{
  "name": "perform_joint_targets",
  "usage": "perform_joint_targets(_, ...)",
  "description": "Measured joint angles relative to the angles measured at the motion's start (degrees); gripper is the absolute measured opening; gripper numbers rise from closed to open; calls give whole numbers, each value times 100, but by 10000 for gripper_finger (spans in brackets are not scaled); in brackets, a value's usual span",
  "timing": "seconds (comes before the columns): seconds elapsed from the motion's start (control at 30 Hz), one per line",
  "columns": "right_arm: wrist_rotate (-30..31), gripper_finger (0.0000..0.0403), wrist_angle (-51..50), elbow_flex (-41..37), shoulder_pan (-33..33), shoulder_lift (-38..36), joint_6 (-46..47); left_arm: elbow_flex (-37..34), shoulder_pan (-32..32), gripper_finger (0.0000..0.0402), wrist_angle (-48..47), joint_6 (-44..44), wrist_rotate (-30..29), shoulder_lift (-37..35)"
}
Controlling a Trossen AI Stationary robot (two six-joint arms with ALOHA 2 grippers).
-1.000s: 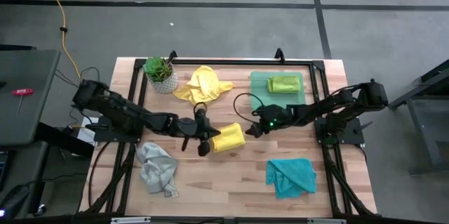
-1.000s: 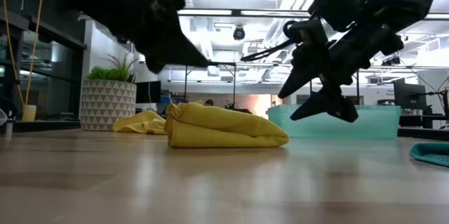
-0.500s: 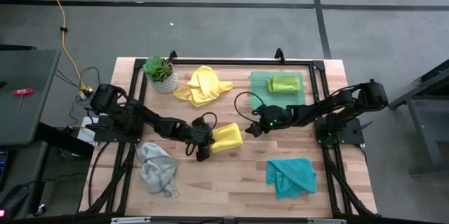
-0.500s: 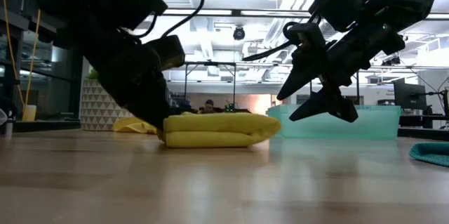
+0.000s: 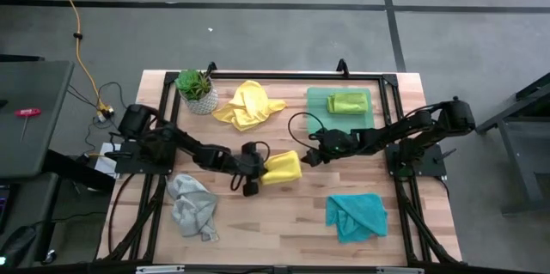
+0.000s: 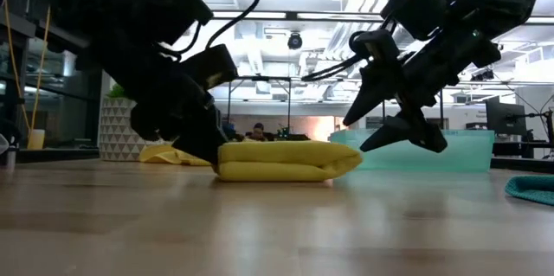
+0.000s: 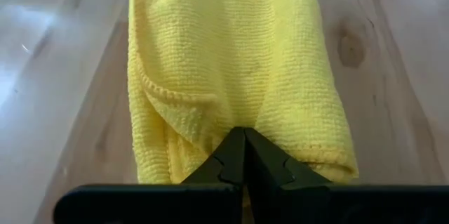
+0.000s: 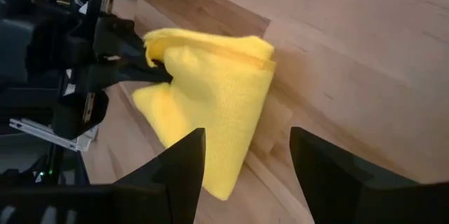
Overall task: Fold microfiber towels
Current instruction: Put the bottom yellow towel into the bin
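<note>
Near the middle of the tabletop (image 5: 258,222), the left gripper (image 5: 255,171) presses its clenched fingers against the folded yellow towel (image 5: 282,168), seemingly nudging it square, while the right gripper (image 5: 313,155) hovers just beside the towel, fingers spread and empty.

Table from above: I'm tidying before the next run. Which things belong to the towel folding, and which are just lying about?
For the job: folded yellow towel, loose yellow towel, grey towel, teal towel, green towel, green tray.
Lying about: potted plant.
</note>
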Motion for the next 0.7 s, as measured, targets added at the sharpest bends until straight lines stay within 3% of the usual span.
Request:
perform_joint_targets(0.23,-506,200,311,-1,17,678,667,16,142,0,212,-177,313,188)
perform_joint_targets(0.4,-552,200,1577,30,15,1253,1145,9,121,0,243,-139,303,192)
perform_joint_targets(0.53,-617,200,1992,7,-37,1328,1146,5,120,0,241,-177,328,192)
perform_joint_targets(0.7,-976,200,1698,-20,-130,1150,804,5,120,0,226,-192,384,192)
